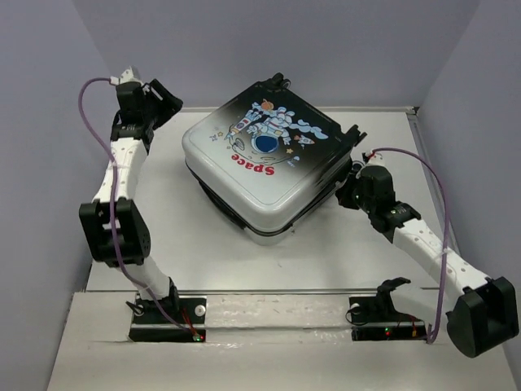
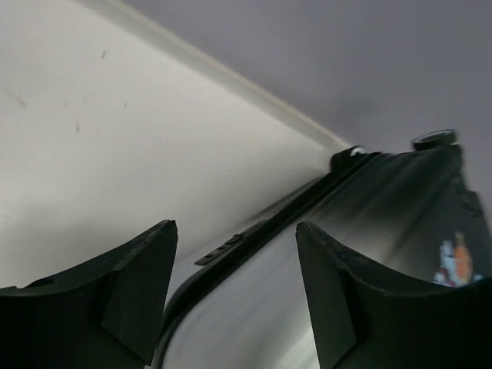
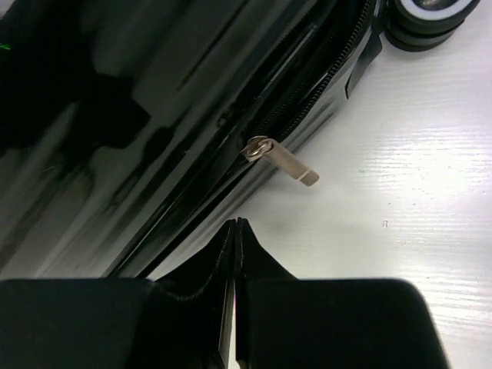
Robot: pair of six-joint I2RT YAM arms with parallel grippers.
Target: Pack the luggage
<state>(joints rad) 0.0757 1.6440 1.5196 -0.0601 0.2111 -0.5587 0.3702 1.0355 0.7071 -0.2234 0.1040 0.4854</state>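
While the left fingers (image 2: 131,292), matt black and wedge-shaped, stand wide apart and hold nothing, they hang beside the far left edge of the luggage (image 1: 260,155). This hard, glossy suitcase lies flat, lid up, in the middle of the white tabletop (image 1: 212,244). Its rounded shell fades from black to white, with the astronaut print facing up. On its right side a flat metal zipper pull (image 3: 286,163) sticks out from the zipper line, near a dark round caster wheel (image 3: 427,19). The right fingers (image 3: 207,284) are pressed together and empty, just short of that pull.
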